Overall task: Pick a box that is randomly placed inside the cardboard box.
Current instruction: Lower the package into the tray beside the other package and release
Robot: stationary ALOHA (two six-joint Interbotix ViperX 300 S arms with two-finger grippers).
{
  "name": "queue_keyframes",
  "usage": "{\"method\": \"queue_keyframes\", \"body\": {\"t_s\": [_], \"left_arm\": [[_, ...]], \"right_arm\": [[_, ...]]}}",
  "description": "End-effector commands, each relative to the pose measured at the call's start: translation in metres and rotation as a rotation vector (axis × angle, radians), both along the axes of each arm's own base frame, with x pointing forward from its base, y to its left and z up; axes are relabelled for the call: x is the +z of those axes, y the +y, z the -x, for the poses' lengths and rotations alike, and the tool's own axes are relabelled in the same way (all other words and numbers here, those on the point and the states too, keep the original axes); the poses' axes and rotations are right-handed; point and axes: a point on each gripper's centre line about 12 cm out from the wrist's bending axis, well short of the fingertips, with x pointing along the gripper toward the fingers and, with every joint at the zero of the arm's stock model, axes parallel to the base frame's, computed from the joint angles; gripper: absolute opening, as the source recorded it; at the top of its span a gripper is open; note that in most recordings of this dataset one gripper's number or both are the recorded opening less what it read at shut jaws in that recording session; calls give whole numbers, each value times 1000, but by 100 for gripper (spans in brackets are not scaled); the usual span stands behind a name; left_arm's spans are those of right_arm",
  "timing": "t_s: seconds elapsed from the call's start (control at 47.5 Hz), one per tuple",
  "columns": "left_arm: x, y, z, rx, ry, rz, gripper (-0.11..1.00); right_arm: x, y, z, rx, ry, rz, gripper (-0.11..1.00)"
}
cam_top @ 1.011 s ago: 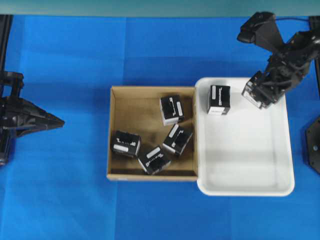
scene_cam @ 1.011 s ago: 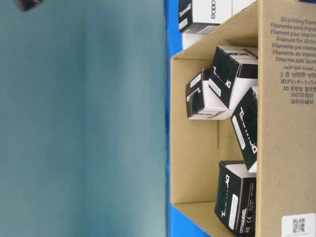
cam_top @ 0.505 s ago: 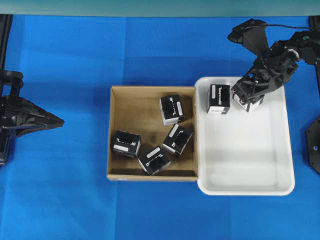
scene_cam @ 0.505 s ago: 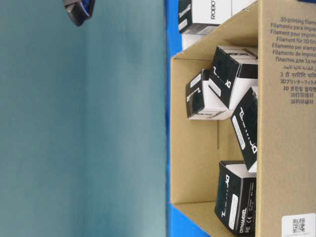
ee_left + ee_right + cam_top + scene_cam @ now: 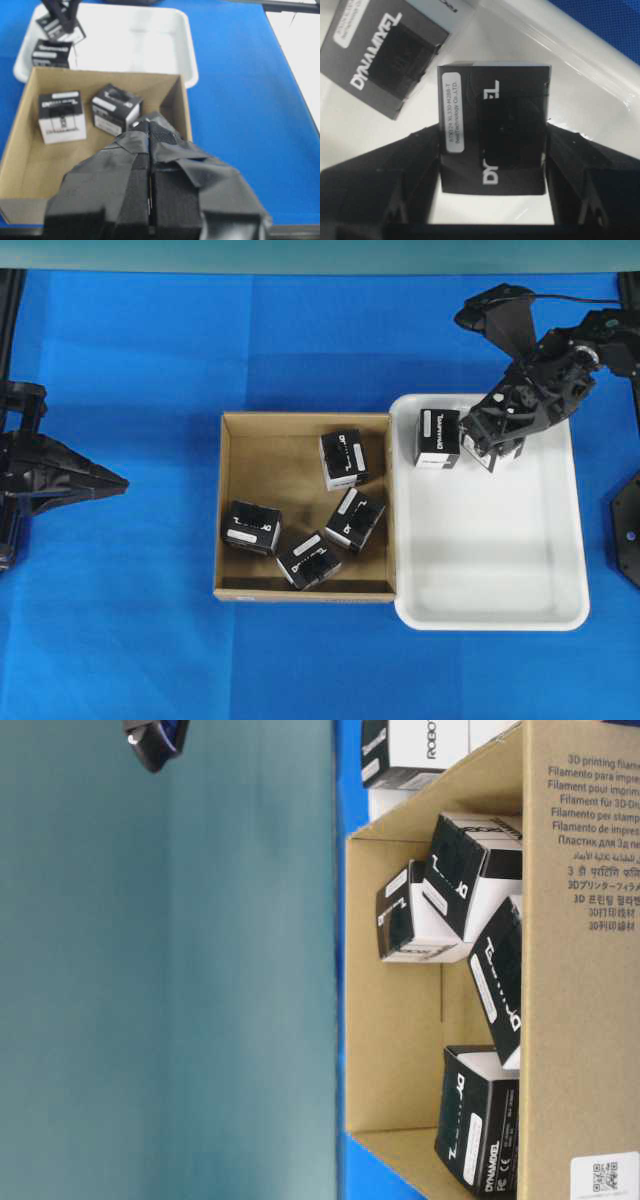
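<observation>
One box (image 5: 492,125) is bracketed by the right end effector (image 5: 493,452) over the white tray (image 5: 500,570), grip unclear; the left end effector (image 5: 150,129) is pressed closed.

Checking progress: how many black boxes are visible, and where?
6: four in the cardboard box, at; one in the white tray at; one between the right gripper's jaws.

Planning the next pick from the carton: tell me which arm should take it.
Right, probably: the right claw straddles a box in the tray, just beside the carton; the left claw sits shut, well off to the carton's other side.
</observation>
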Motion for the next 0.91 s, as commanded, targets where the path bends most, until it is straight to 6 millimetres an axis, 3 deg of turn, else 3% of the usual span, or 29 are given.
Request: {"method": "queue_keyframes", "body": {"t_s": [0.0, 0.105, 0.358, 0.695, 0.884], "left_arm": [[11, 0, -2, 0, -26, 1, -7], [11, 0, -2, 0, -26, 3, -7], [11, 0, -2, 0, -28, 3, -7], [11, 0, -2, 0, -28, 3, -7], [11, 0, -2, 0, -28, 3, -7]], "right_arm": [[3, 3, -2, 10, 1, -8, 81], [5, 7, 0, 33, 26, -14, 99], [20, 10, 3, 64, 4, 23, 98], [75, 26, 1, 137, -182, 126, 98], [116, 44, -5, 293, -348, 237, 98]]}}
